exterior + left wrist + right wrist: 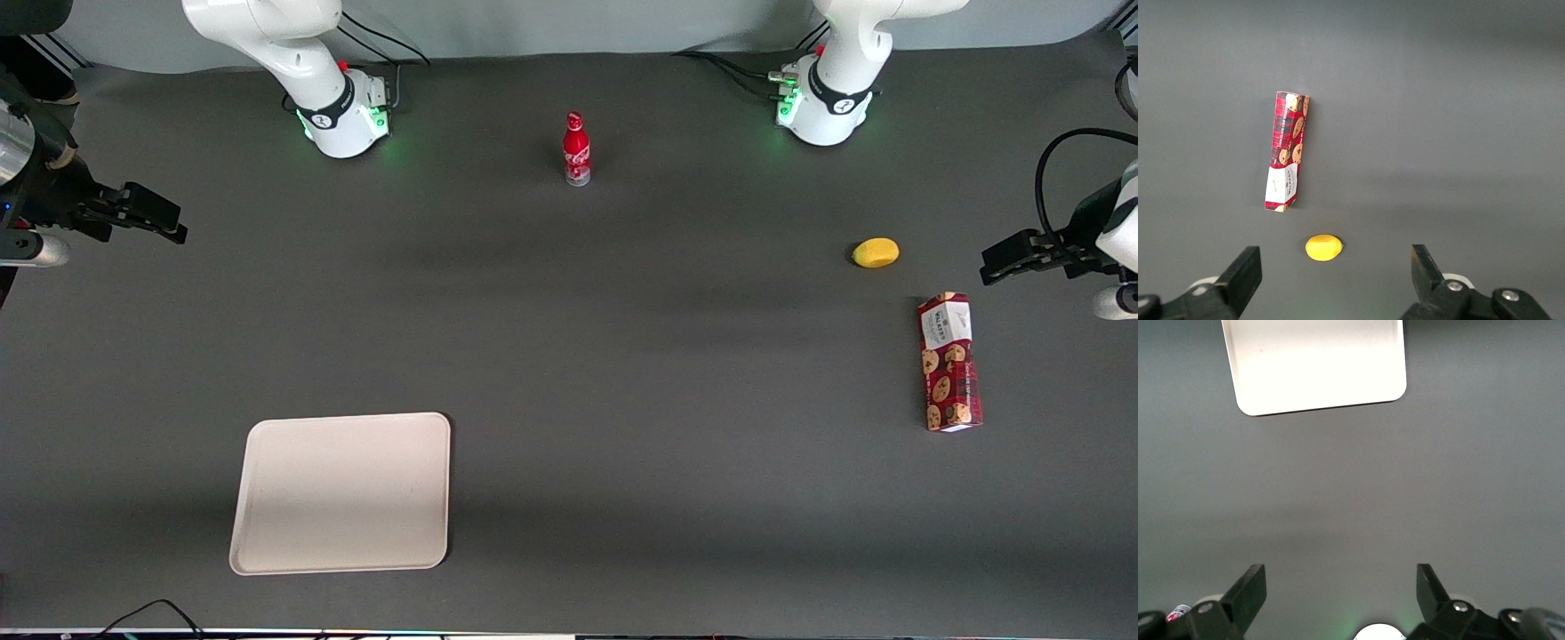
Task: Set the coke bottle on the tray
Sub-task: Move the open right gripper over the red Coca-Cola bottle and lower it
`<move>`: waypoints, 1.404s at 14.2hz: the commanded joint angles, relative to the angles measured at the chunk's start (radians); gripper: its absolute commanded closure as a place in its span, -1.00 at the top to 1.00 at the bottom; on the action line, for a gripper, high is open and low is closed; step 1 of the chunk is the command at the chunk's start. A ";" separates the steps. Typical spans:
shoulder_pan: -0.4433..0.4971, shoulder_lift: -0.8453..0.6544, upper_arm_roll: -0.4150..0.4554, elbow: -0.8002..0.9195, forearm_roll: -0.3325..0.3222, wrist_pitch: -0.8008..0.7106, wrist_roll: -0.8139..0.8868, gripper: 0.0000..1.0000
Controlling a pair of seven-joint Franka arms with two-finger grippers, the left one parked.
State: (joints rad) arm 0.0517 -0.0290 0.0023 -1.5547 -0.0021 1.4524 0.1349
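Observation:
The coke bottle (576,149), slim and red with a red cap and white script, stands upright on the dark table, between the two arm bases and farther from the front camera than the tray. The cream-white tray (342,492) lies flat, nearer the front camera and toward the working arm's end, with nothing on it. Part of the tray (1318,367) shows in the right wrist view. My right gripper (171,228) hovers at the working arm's end of the table, well away from both bottle and tray. The gripper (1341,583) is open with only bare table between its fingers.
A yellow lemon (876,252) and a red cookie box (949,362) lie toward the parked arm's end; the lemon (1323,247) and box (1287,151) also show in the left wrist view. The working arm's base (347,116) stands beside the bottle.

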 commanded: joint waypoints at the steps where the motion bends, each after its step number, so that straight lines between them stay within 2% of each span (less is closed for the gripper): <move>1: 0.016 -0.012 -0.019 -0.004 0.019 0.008 -0.002 1.00; 5: 0.020 -0.020 -0.007 -0.002 0.013 0.003 -0.003 1.00; 7: 0.030 -0.032 0.045 0.011 0.022 -0.050 0.018 1.00; 8: 0.030 -0.031 0.101 0.043 0.025 -0.094 0.078 1.00; 10: 0.030 -0.031 0.241 0.084 0.101 -0.136 0.298 1.00; 13: 0.030 -0.017 0.498 0.071 0.200 -0.121 0.648 1.00; 14: 0.031 0.004 0.577 0.053 0.203 -0.092 0.751 1.00; 15: 0.030 0.009 0.660 0.000 0.203 -0.034 0.843 1.00; 16: 0.030 0.003 0.773 -0.125 0.201 0.112 0.977 1.00; 17: 0.030 0.007 0.839 -0.202 0.194 0.216 1.070 1.00; 20: 0.031 0.012 0.974 -0.405 0.188 0.452 1.215 1.00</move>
State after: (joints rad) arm 0.0982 0.0034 0.9399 -1.8654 0.1815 1.8180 1.2920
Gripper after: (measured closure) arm 0.000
